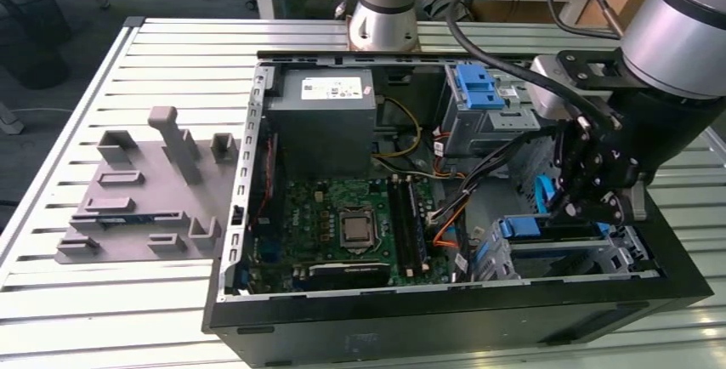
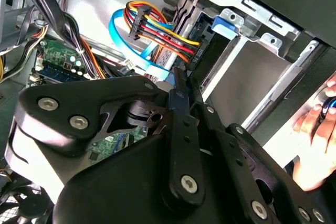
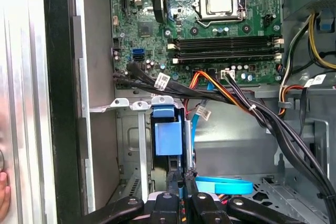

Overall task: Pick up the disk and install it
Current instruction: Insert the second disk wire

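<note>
Pincer [image 1: 581,206] first: in the exterior view I see it deep in the open computer case [image 1: 454,322], on the exterior view's right, by the metal drive slots. Black cables hang round it.

In the second wrist view, its black fingers [image 2: 181,95] look pressed close on something thin. I also see a bunch of red, yellow and orange wires [image 2: 163,30], a flat blue cable, and a person's hand [image 2: 315,129] outside the case.

In the first wrist view, I see the disk [image 3: 168,137] standing on its edge, with its blue plastic frame beyond the fingertips, down in the grey metal slot. Behind it lies the green board [image 3: 210,30] with a shiny square chip.
</note>
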